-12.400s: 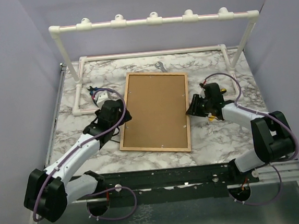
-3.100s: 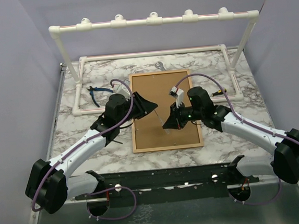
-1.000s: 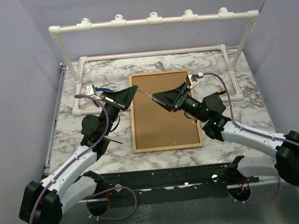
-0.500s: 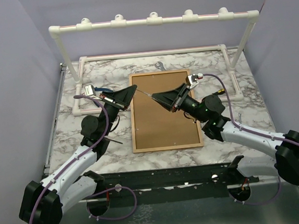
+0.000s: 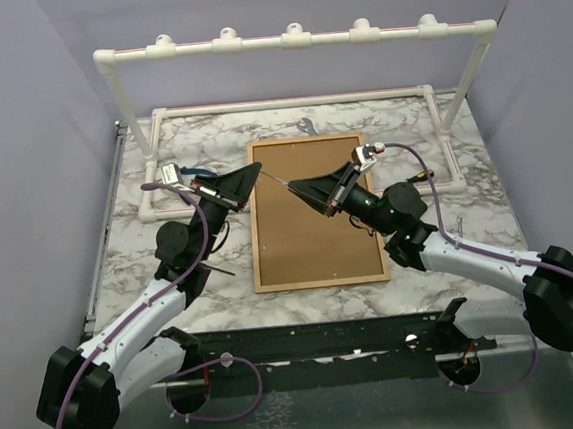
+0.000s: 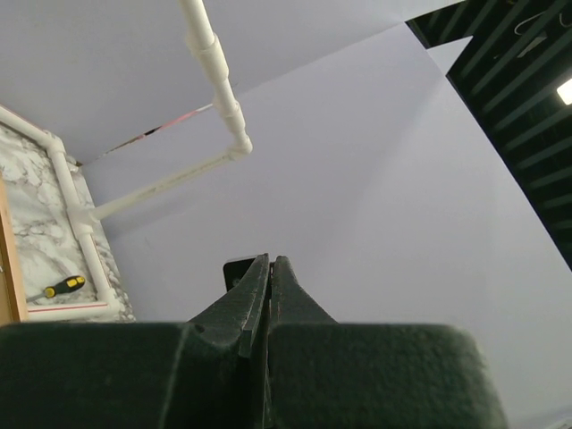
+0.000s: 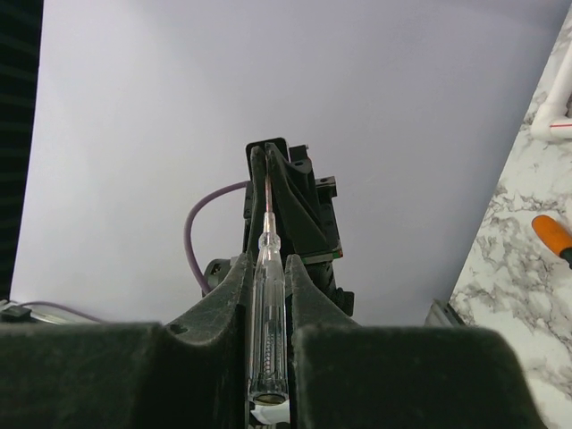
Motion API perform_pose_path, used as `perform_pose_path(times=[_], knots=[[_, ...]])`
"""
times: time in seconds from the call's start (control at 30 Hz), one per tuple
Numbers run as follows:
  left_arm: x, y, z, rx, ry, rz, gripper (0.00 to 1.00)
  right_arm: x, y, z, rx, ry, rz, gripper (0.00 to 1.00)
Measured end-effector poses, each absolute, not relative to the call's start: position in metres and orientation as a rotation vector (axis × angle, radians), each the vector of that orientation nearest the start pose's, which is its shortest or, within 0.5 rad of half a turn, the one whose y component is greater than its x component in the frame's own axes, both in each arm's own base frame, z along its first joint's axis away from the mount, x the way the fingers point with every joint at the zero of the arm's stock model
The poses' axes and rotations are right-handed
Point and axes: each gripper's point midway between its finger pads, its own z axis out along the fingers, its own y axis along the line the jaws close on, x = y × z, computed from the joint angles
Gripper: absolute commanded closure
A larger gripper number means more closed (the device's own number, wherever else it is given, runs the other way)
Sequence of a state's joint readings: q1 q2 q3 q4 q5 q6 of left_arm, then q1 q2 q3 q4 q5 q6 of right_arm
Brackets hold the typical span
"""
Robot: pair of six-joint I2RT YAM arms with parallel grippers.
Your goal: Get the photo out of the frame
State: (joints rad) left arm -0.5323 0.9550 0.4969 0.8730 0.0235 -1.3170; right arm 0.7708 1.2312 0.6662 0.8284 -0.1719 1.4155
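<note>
At the right gripper: jaws set narrow, pads flanking and apparently touching the handle of a slim screwdriver with a clear plastic handle and thin metal shaft. Handle lying lengthwise in the channel between the fingers, shaft pointing straight out past the tips. Opposite, at the left gripper: jaws fully together, tips meeting the far end of that shaft; cannot tell whether pinching it or only touching.

Both held in the air, tip to tip, over the far end of the large rectangular picture frame with a narrow orange-brown wooden border, as the overhead view shows it. Frame lying flat in the middle of the marble-patterned table, long sides running from near edge to far edge, plain brown fibreboard back uppermost. No sight of the photo: presumably beneath that board, against the glass.

Looks like a hand-over of the tool, left to right, ahead of working at the back. To do it well:
- Settle the right grip squarely on the thick of the handle before letting the left end go.
- Keep the shaft in line with the fingers to prevent swinging.
- Part the left jaws only slightly and draw back along the shaft's axis, not sideways.
- Then bring the tip down at a shallow angle at the board's edge, clear of the wooden border.

Fasteners too small to make out from above, so go by the wrist view. Close around the frame's far end: white plastic pipe rack.
</note>
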Motion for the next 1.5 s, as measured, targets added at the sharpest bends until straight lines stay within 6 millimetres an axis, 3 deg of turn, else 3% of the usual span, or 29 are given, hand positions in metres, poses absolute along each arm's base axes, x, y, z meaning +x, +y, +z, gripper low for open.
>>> perform_pose_path(times=[0.07, 0.23, 0.27, 0.4, 0.47, 0.57, 0.8, 0.9, 1.0, 1.2, 1.4, 1.5], knots=[[0.275, -0.213, 0.365, -0.487, 1.228, -1.629, 1.0, 0.241, 0.333, 0.338, 0.336, 1.57, 1.914, 0.99], [0.277, -0.212, 0.364, -0.498, 1.224, -1.622, 1.0, 0.241, 0.333, 0.338, 0.337, 1.572, 1.912, 0.99], [0.277, -0.212, 0.364, -0.5, 1.224, -1.621, 0.92, 0.241, 0.333, 0.338, 0.337, 1.572, 1.912, 0.99], [0.277, -0.212, 0.364, -0.504, 1.224, -1.624, 0.39, 0.241, 0.332, 0.338, 0.338, 1.574, 1.904, 0.99], [0.277, -0.212, 0.362, -0.506, 1.229, -1.623, 0.26, 0.241, 0.329, 0.338, 0.334, 1.576, 1.879, 1.0], [0.278, -0.212, 0.353, -0.516, 1.271, -1.594, 0.18, 0.241, 0.319, 0.336, 0.335, 1.595, 1.793, 1.0], [0.283, -0.203, 0.312, -0.509, 1.521, -1.326, 0.15, 0.25, 0.28, 0.312, 0.36, 1.71, 1.405, 0.99], [0.289, -0.202, 0.292, -0.463, 1.648, -1.188, 0.16, 0.255, 0.269, 0.286, 0.33, 1.806, 1.227, 1.0], [0.294, -0.204, 0.26, -0.403, 1.795, -1.068, 0.15, 0.254, 0.26, 0.25, 0.256, 1.949, 1.048, 1.0], [0.286, -0.199, 0.182, -0.318, 2.081, -0.851, 0.01, 0.25, 0.262, 0.21, 0.13, 2.129, 0.895, 0.99], [0.279, -0.183, 0.136, -0.317, 2.245, -0.675, 0.01, 0.248, 0.271, 0.174, 0.044, 2.285, 0.815, 0.99], [0.278, -0.174, 0.124, -0.348, 2.301, -0.586, 0.01, 0.252, 0.275, 0.165, 0.027, 2.338, 0.776, 0.99]])
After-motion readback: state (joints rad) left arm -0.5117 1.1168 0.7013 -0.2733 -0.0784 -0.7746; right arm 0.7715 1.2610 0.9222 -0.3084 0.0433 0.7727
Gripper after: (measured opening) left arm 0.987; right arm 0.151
